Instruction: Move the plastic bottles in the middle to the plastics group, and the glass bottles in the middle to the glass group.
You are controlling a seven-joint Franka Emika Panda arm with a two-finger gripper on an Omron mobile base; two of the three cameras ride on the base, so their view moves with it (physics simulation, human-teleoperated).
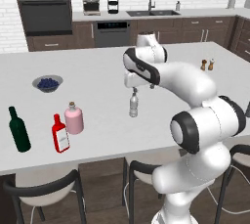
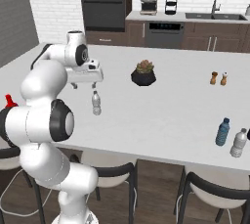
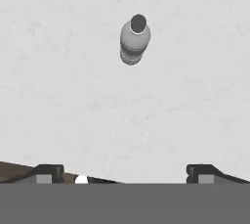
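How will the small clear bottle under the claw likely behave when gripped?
The small clear bottle stands upright, slim and tall, so a nudge probably tips it. Its round body would likely roll. The claw hovers open above it.

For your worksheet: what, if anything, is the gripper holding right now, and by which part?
Nothing is held. The gripper is open and empty, hanging above the counter with the clear plastic bottle standing free below it.

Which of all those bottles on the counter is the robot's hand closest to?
The small clear bottle standing alone mid-counter, right below the open gripper. The red bottle, pink bottle and green bottle stand together far off; two more water bottles stand at the opposite end.
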